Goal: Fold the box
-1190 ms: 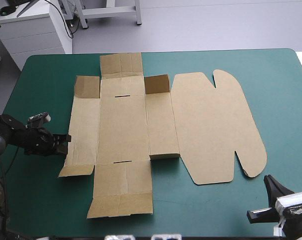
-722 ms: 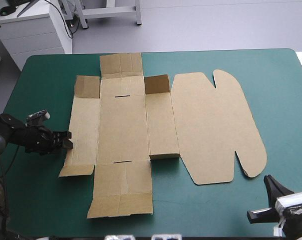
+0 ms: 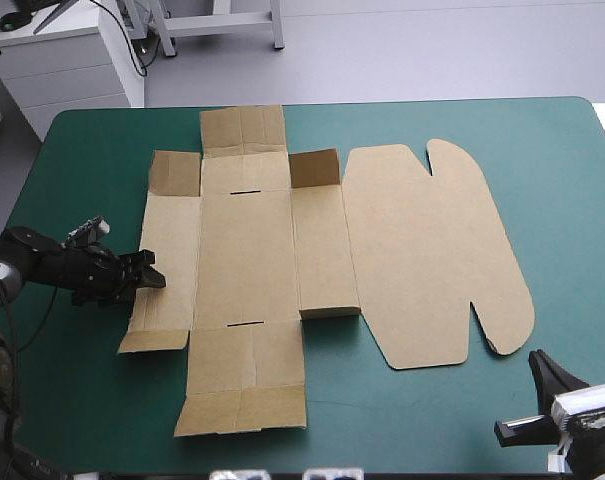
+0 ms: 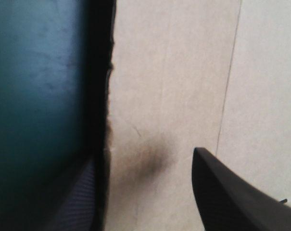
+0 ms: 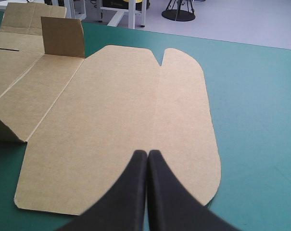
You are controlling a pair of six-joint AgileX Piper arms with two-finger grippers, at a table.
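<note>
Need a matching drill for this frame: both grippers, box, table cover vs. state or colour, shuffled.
Column A
1. left gripper
2. right gripper
3. box
4. table cover

Column B
a. teal-green
b. jaws shut, clear of the board
c. jaws open at the board's left edge
d. brown, lying mostly flat

Pairs: 1-c, 2-b, 3-d, 4-a

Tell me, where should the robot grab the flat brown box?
Probably the long left edge of the box, coming from the table's left. That edge seems slightly lifted off the cover, and the open left tool straddles it.
</note>
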